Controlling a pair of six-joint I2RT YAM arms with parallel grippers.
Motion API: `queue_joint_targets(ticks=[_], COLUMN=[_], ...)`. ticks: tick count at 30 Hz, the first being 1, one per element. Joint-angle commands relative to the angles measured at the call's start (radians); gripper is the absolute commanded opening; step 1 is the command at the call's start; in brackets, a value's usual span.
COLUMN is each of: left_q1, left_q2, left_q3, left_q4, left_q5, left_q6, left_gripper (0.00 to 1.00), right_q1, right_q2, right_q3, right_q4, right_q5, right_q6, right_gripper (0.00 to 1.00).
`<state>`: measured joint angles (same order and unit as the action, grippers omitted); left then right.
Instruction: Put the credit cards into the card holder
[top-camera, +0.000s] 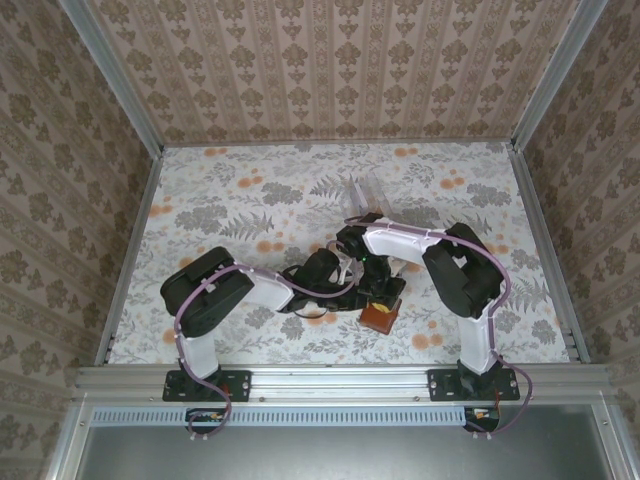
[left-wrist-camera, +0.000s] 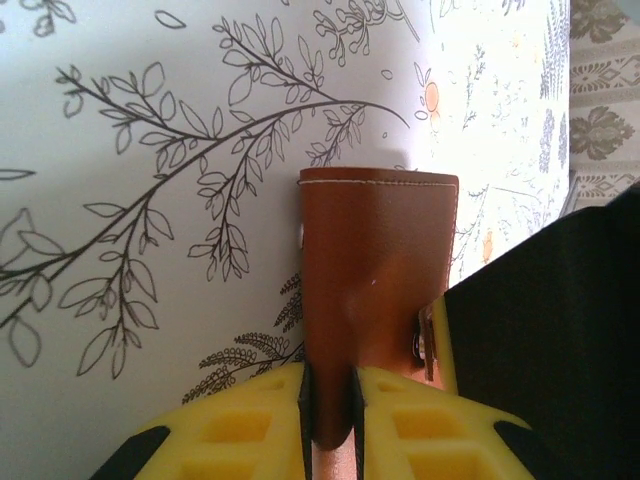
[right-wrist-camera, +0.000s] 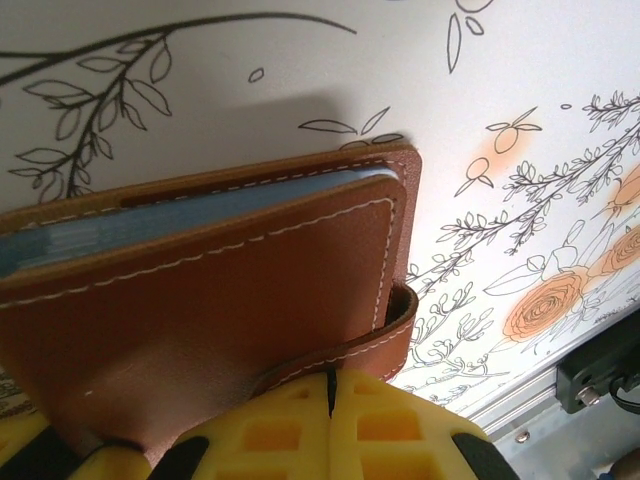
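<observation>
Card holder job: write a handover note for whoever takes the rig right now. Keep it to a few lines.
Left gripper: shut on a leather edge of the card holder.
Right gripper: fingers together at the snap tab, apparently pinching it.
Holder: between the two arms, toward the near side of the table, folded with its leaves close together. A pale blue-grey layer lies between them; whether it is a card cannot be told.
Done: holder gripped from both sides.
Left: confirm the cards are seated, then check the tab; whether it is snapped is hidden.
</observation>
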<state>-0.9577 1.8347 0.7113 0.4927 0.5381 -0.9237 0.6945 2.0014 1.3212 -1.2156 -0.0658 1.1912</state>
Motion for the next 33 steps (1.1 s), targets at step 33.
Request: queue_joint_targets(ticks=[33], left_q1=[0.007], left_q2=[-0.183], left_q3=[-0.045], left_q4=[-0.286], left_q5=[-0.140], left_q6=[0.147], left_gripper=[0.37], right_q1=[0.077], right_q2=[-0.417], right_q3=[-0.377], right_q4=[0.645], right_q5=[0.124], right_q6=[-0.115], right_gripper=[0.15])
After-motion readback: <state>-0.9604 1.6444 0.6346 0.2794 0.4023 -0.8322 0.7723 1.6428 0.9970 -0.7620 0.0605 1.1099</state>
